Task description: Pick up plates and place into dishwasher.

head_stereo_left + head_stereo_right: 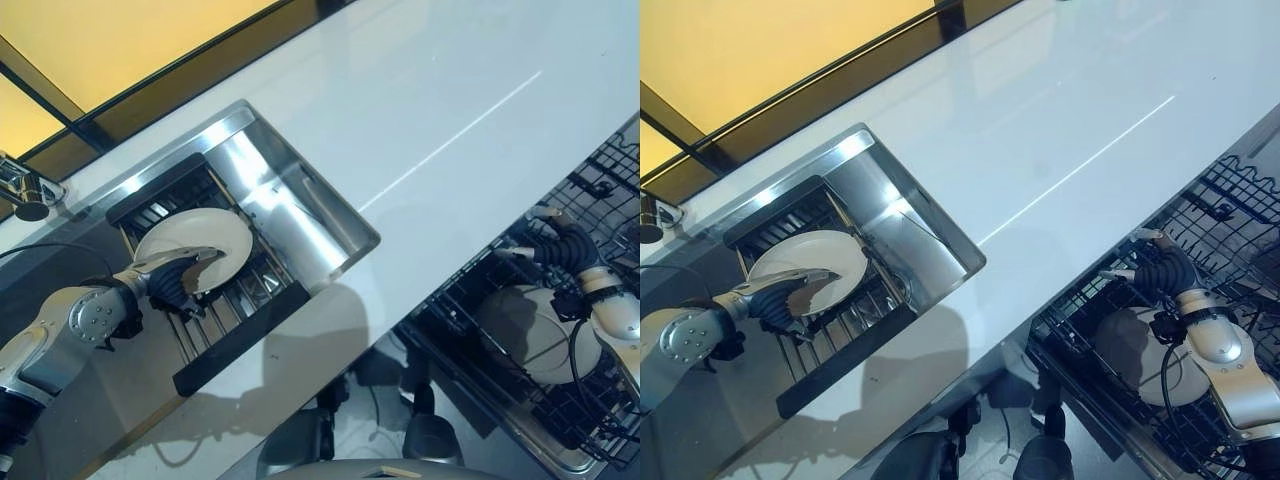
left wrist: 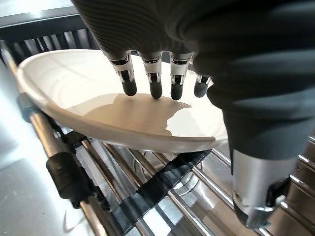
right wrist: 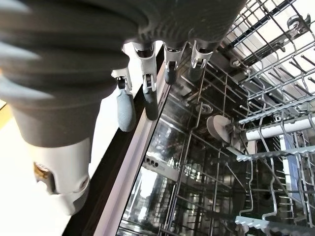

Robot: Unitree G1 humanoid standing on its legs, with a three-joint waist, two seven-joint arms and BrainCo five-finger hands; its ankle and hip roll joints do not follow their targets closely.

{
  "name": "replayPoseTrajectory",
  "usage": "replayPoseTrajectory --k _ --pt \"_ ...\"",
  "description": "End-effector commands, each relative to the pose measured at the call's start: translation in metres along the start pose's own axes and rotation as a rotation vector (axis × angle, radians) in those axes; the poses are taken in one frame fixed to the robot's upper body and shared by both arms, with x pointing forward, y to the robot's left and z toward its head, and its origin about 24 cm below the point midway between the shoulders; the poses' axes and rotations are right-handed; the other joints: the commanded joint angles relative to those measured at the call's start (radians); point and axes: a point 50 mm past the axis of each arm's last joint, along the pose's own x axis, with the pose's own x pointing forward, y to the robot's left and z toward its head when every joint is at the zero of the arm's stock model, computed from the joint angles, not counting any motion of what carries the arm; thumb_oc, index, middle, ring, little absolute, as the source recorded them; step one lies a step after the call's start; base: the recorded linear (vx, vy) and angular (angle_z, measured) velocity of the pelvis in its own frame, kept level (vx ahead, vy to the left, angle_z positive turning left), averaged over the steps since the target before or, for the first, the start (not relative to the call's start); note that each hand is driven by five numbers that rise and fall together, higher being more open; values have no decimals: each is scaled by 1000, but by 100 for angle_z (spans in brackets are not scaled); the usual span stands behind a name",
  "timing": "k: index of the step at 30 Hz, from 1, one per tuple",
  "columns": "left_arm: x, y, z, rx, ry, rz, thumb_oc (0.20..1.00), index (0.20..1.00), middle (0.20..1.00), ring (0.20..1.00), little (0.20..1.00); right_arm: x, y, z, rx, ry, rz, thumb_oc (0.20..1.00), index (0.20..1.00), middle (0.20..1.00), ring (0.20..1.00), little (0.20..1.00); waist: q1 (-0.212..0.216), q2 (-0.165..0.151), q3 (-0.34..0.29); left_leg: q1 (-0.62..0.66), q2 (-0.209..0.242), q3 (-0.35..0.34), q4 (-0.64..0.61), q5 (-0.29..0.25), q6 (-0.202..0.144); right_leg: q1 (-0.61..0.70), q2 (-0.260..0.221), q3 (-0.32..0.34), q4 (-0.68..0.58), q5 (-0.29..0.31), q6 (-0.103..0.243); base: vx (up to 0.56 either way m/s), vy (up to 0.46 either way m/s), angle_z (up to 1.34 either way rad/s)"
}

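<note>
White counter (image 1: 430, 110), left hand (image 2: 152, 73) fingertips over plate (image 2: 98, 103) on sink rack (image 1: 235, 310)

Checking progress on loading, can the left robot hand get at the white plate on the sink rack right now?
Probably yes: the left robot hand is already over the plate, fingertips at its surface, nothing between.

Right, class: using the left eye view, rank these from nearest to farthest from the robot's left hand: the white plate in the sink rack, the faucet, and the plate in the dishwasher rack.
Measured from the left robot hand:
1. White plate, on the sink rack, right at its fingers.
2. Faucet, at the far left edge behind the sink.
3. Dishwasher plate, in the rack on the right, by the right robot hand.
</note>
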Motion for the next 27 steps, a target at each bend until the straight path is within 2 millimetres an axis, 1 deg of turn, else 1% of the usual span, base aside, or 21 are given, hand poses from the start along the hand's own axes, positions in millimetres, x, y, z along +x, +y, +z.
replayPoseTrajectory --k 1,5,7,9,12,15,17,23,27 --pt "-12 12 -14 43 87 25 1000 1000 1000 1000 1000 16 -8 53 -40 -269 15 1000 1000 1000 1000 1000 49 -1 -17 -55 85 31 89 -29 -79 -67 -79 -28 179 -73 24 -14 57 1" --pt "-10 5 -14 110 108 71 1000 1000 1000 1000 1000 21 -8 55 -51 -272 16 1000 1000 1000 1000 1000 55 7 -4 -65 83 29 91 -23 -82 -73 -80 -28 179 -73 20 -8 48 0" --pt "-11 6 -20 177 147 134 1000 1000 1000 1000 1000 23 -9 56 -60 -275 17 1000 1000 1000 1000 1000 56 10 7 -72 82 30 93 -21 -83 -78 -81 -25 179 -74 19 -14 53 0" --pt "-11 8 -24 252 180 162 1000 1000 1000 1000 1000 25 -10 58 -65 -281 19 1000 1000 1000 1000 1000 52 8 19 -84 82 30 97 -20 -85 -90 -79 -19 181 -75 17 -51 34 0" --pt "-5 4 -21 244 158 196 1000 1000 1000 1000 1000 29 -13 63 -67 -298 8 1000 1000 1000 1000 1000 44 -2 48 -104 86 32 106 -17 -87 -112 -74 -9 185 -71 13 -85 -2 0" --pt "2 -1 -20 286 148 209 1000 1000 1000 1000 1000 33 -13 67 -69 -315 -6 1000 1000 1000 1000 1000 39 -10 74 -127 90 33 118 -13 -88 -136 -70 0 195 -65 11 -85 -24 1" --pt "6 -3 -20 286 133 230 1000 1000 1000 1000 1000 35 -14 71 -65 -328 -13 1000 1000 1000 1000 1000 31 -21 91 -138 93 38 124 -12 -87 -150 -67 7 200 -62 11 -73 -23 0" --pt "16 -11 -17 322 119 257 1000 1000 1000 1000 1000 34 -15 70 -60 -347 -42 1000 1000 1000 1000 1000 20 -46 130 -175 97 45 142 -8 -84 -188 -63 19 210 -48 13 -65 -27 -2" --pt "19 -11 -21 351 129 335 1000 1000 1000 1000 1000 31 -13 69 -43 -360 -50 1000 1000 1000 1000 1000 19 -67 148 -197 102 46 154 -8 -81 -203 -58 23 214 -42 15 -41 -56 -1"
